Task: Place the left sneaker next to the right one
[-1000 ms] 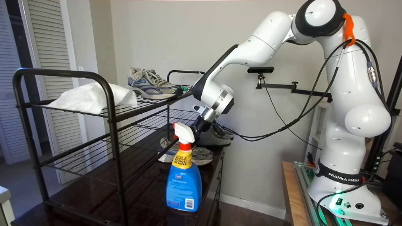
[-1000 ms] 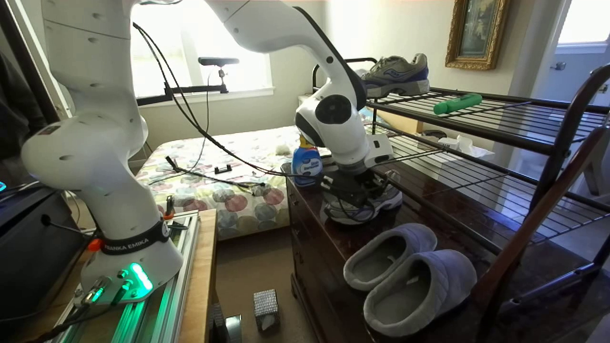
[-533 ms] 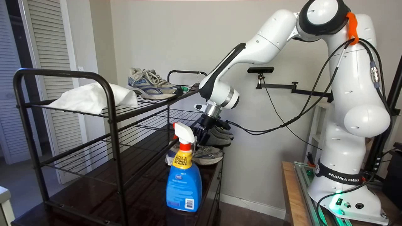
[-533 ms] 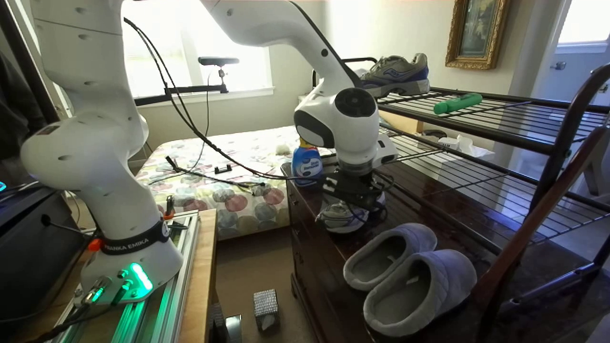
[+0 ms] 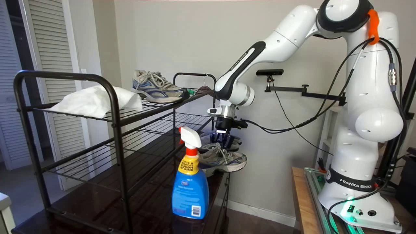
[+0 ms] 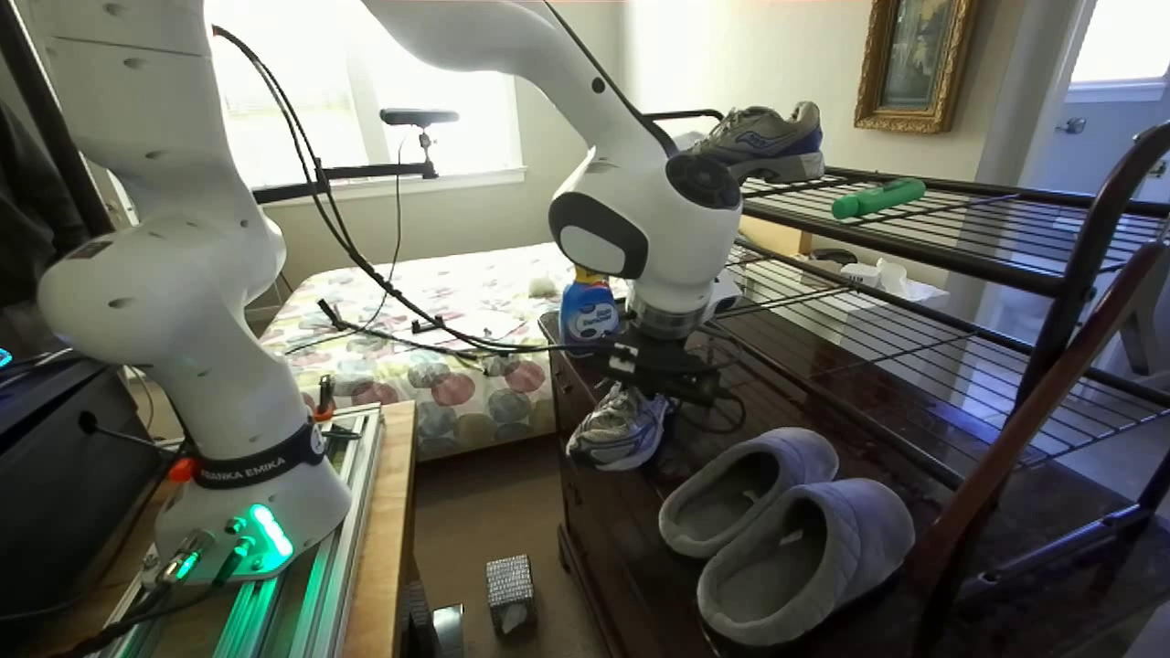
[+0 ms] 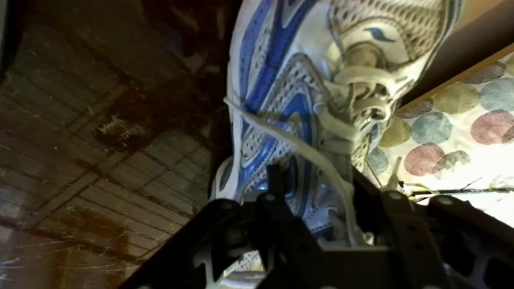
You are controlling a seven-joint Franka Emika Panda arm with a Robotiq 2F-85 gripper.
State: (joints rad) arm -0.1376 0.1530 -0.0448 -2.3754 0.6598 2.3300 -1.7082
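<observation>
Wrist view: jaws clamped on blue-striped sneaker (image 7: 277, 100), loose lace (image 7: 299, 144) flopped across its side. Both exterior views: toe pokes past dresser (image 6: 594, 539) edge, can't tell if sole's touching top. Blue spray bottle (image 5: 190, 195) and gray slippers (image 6: 859, 539) near it. Farther off, other sneaker (image 6: 763, 146) sits on top level of rack (image 5: 121, 156).

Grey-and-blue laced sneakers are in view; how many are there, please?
2: one sneaker on the dark metal rack's top shelf, the other sneaker held by the black tool. More may be hidden.
</observation>
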